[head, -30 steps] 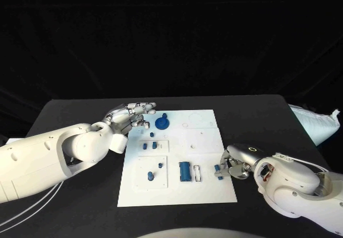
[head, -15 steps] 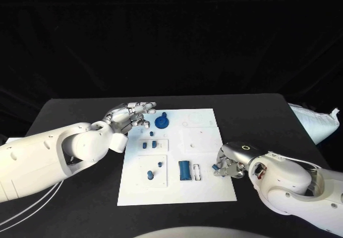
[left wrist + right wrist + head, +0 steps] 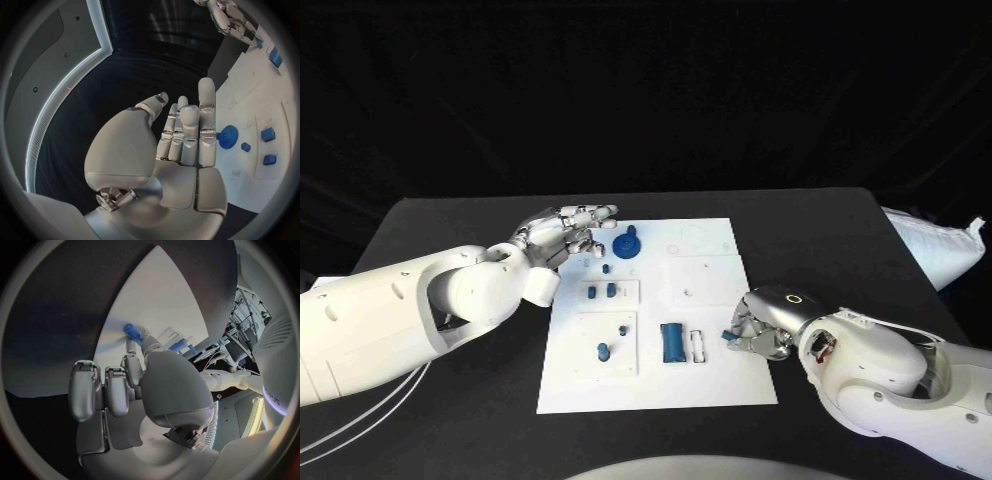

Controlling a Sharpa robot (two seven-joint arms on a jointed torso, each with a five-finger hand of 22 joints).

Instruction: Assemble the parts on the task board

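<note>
The white task board [image 3: 711, 385] lies in the middle of the black table. My right hand [image 3: 762, 332] is at the board's right edge and pinches a small blue part [image 3: 728, 336] [image 3: 131, 331] over the white surface. A blue block [image 3: 672, 342] lies just left of that part. My left hand [image 3: 567, 232] [image 3: 181, 135] hovers at the board's far left corner, fingers straight and holding nothing. A blue gear [image 3: 626, 244] [image 3: 229, 136] sits beside its fingertips. Small blue parts [image 3: 600, 292] stand in a raised tile, and two more in the tile nearer me.
A white bag [image 3: 935, 245] lies at the table's right edge. Black table surface runs all round the board. In the left wrist view my right hand [image 3: 231, 20] appears at the board's other side.
My right hand has shifted a little to the left and away from me along the board's right edge, carrying the small blue part. The left hand has stayed put.
</note>
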